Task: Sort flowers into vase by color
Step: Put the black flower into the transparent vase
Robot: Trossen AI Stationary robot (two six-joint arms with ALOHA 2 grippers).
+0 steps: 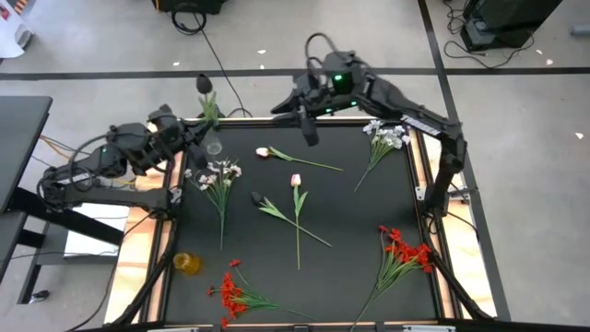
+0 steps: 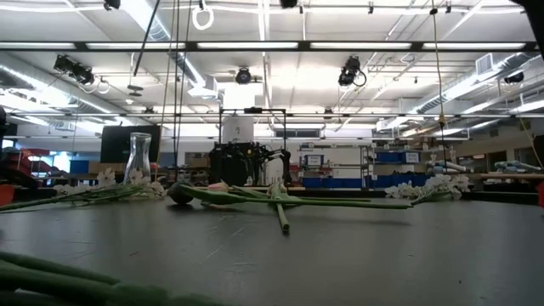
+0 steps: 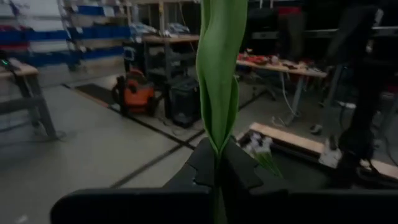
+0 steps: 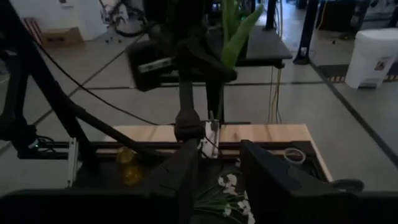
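At the near edge of the black bench (image 1: pixel 304 277) lie 2 red sprays: the left red spray (image 1: pixel 232 292) near an amber vase (image 1: pixel 187 264), and the right red spray (image 1: pixel 403 253) toward the right corner. Farther in, at mid bench, a pale pink tulip (image 1: pixel 297 214) lies lengthwise with its bloom pointing to the far side, and a dark-headed stem (image 1: pixel 281 215) crosses it at a slant. Left of these lies a white spray (image 1: pixel 219 180), its blossoms toward the far edge. Beyond the middle, another pink tulip (image 1: pixel 295 159) lies sideways, bloom to the left. Near the far right corner rests a second white spray (image 1: pixel 383 140). At the far left corner stands a clear glass vase (image 1: pixel 214 143); just over it the left hand (image 1: pixel 197 130) is clamped shut on a green-leaved tulip (image 3: pixel 219 74), holding it upright with its dark bloom above. The right hand (image 1: pixel 305 126) hangs over the far edge of the bench, a little right of the vase, its fingers (image 4: pixel 264 171) spread apart with nothing between them.
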